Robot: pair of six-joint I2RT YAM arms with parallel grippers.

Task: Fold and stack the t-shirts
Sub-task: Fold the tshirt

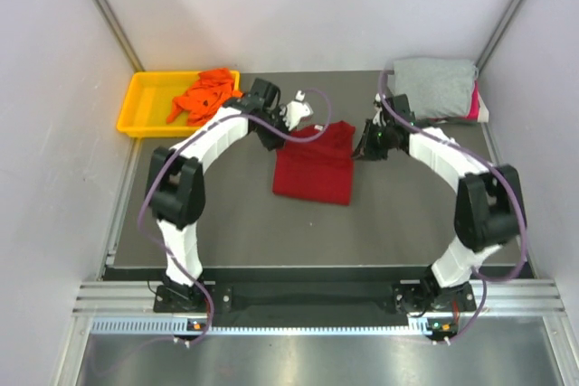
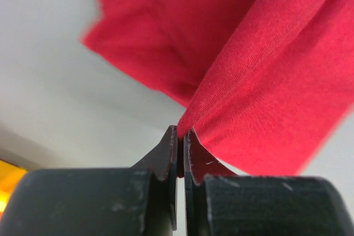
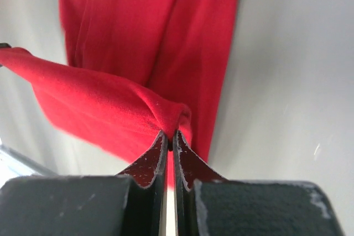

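The dark red t-shirt [image 1: 315, 165] lies partly folded in the middle of the table, its near edge lifted. My left gripper [image 1: 282, 129] is shut on the shirt's near left corner; the left wrist view shows red cloth [image 2: 260, 81] pinched between the fingertips [image 2: 181, 132]. On the near right corner my right gripper [image 1: 365, 147] is shut, with bunched cloth [image 3: 166, 115] caught at the tips [image 3: 169, 134]. An orange t-shirt [image 1: 204, 93] sits crumpled in the yellow tray. A folded grey t-shirt [image 1: 436, 84] rests on a pink one [image 1: 473, 104] at the back right.
The yellow tray [image 1: 145, 104] stands at the back left corner. White walls close in the table on the left, right and far sides. Both arms arch inward over the dark mat [image 1: 253, 223].
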